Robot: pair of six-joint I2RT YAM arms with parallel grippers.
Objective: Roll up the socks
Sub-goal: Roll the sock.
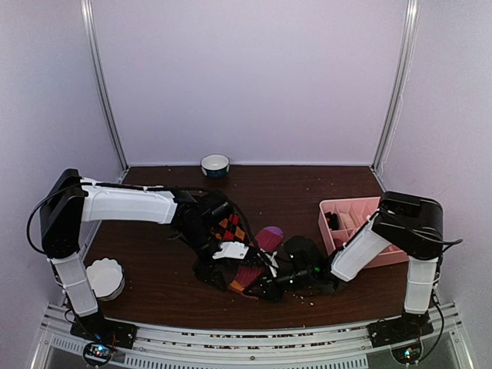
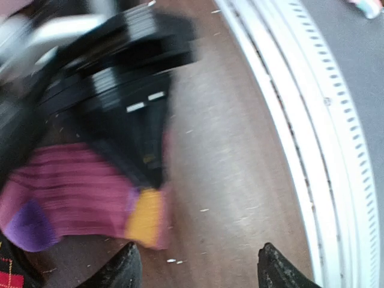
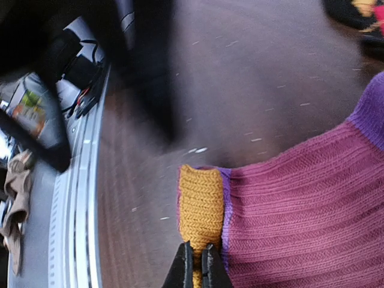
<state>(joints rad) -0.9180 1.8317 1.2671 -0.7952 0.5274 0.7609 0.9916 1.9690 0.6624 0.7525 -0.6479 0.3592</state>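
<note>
Roll barely begun. Right jaws are pinched shut on the orange end of the striped sock [image 3: 300, 204], flat mid-worktop [image 1: 307, 192] beside the argyle sock [image 1: 231, 228]. Left jaws are spread wide, empty, near it. Next, probably: curl that end over tightly.

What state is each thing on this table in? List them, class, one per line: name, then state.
striped sock: lying flat, unrolled, orange end pinched.
argyle sock: partly hidden by the left arm, shape unclear.
right gripper: shut on the striped sock.
left gripper: open, holding nothing.
pink tray: upright, one dark item inside.
bowl: upright.
white dish: upright.
</note>
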